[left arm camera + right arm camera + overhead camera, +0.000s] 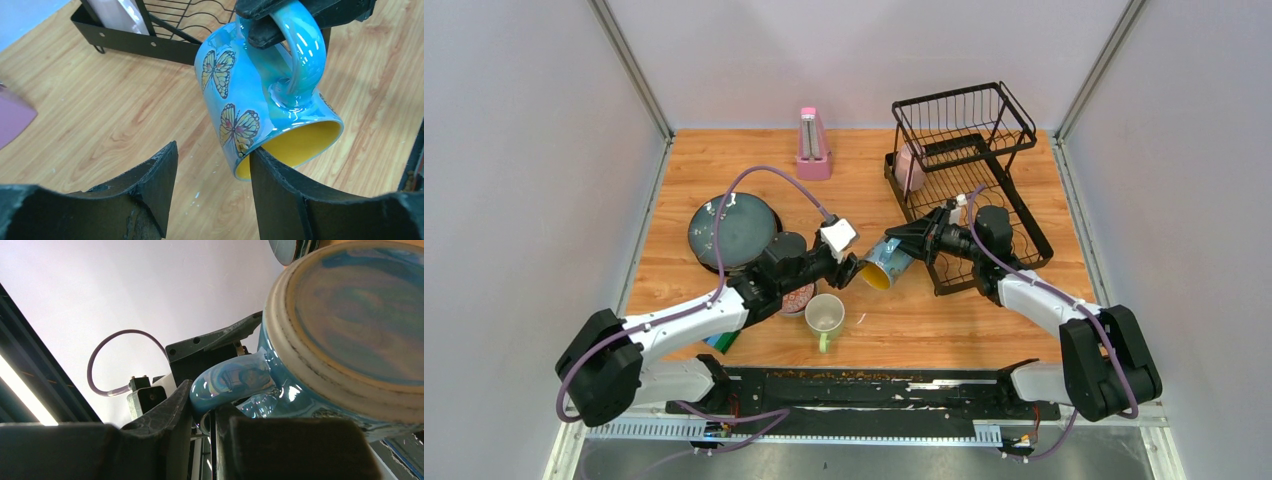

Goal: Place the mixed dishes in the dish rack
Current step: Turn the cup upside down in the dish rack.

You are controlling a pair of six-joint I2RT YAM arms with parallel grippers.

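A blue mug with butterflies and a yellow inside (886, 264) hangs tilted above the table, its mouth turned down toward the left arm. My right gripper (911, 243) is shut on the mug's handle (232, 382); in the left wrist view its fingers (270, 30) pinch the handle from above. My left gripper (212, 150) is open: one finger sits at the mug's rim (295, 145) and the other stands apart over bare wood. The dish rack (969, 170) lies behind the right arm with a pink-white mug (910, 165) in it.
A blue-grey plate (734, 230) lies at the left. A pale green mug (825, 315) and a red-patterned bowl (799, 298) sit under the left arm. A pink metronome (813, 145) stands at the back, and a blue-green block (719, 342) lies near the front edge.
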